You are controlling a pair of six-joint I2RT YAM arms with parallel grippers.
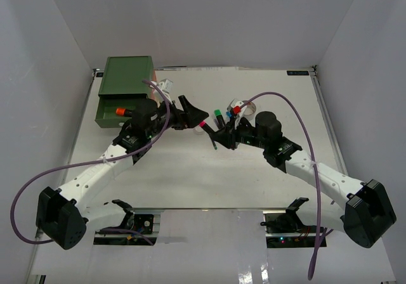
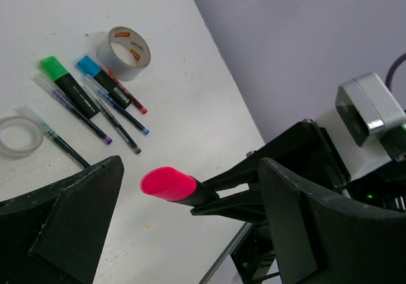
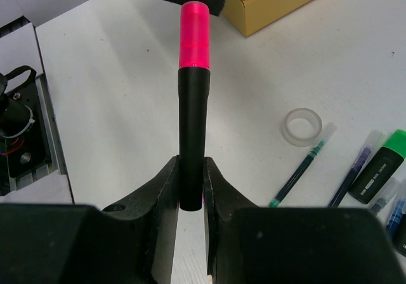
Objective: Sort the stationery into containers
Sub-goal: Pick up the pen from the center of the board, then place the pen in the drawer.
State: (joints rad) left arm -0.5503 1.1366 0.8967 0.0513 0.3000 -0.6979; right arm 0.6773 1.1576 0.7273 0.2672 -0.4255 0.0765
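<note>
My right gripper (image 1: 217, 137) is shut on the black barrel of a pink-capped marker (image 1: 204, 126) and holds it above the table, cap toward my left gripper (image 1: 193, 114). In the right wrist view the marker (image 3: 193, 75) stands up from the closed jaws of the right gripper (image 3: 192, 182). In the left wrist view the pink cap (image 2: 168, 184) sits between the wide-open fingers of the left gripper (image 2: 190, 192), touching neither. The green top drawer (image 1: 117, 100) of the chest is open, with an orange-capped marker (image 1: 120, 111) in it.
On the table lie a green-capped marker (image 2: 63, 81), a blue-capped marker (image 2: 101, 81), several thin pens (image 2: 95, 116), a grey tape roll (image 2: 127, 51) and a clear tape ring (image 2: 16, 135). The chest's yellow drawer (image 3: 285, 2) shows at the far edge.
</note>
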